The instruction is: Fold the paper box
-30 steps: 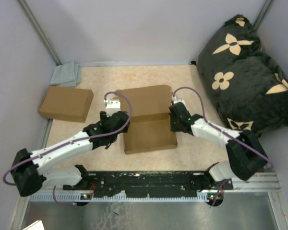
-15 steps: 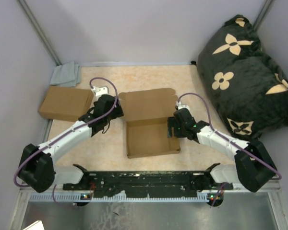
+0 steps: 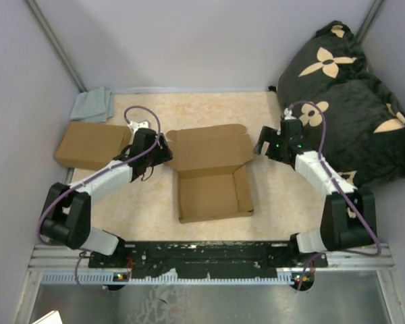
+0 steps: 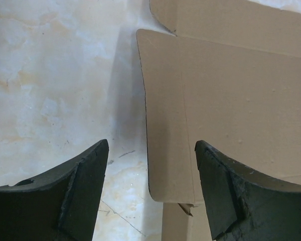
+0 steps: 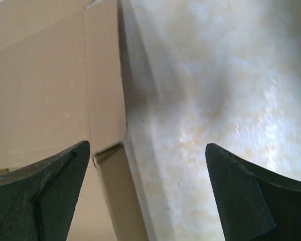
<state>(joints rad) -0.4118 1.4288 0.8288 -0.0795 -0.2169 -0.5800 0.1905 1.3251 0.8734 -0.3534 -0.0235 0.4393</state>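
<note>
Paper box (image 3: 212, 192): mid-table (image 3: 283, 202), lid open, tray showed bare cardboard | left gripper (image 3: 165, 150): fingers spread at lid's left edge | right gripper (image 3: 262, 144): fingers spread beside lid's right edge | wrist views cropped the box

Left arm (image 3: 111, 177) reaches forward and inward, jaws spread wide. Right arm (image 3: 314, 169) mirrors it (elbows back near the bases), its jaws gaping too.
</note>
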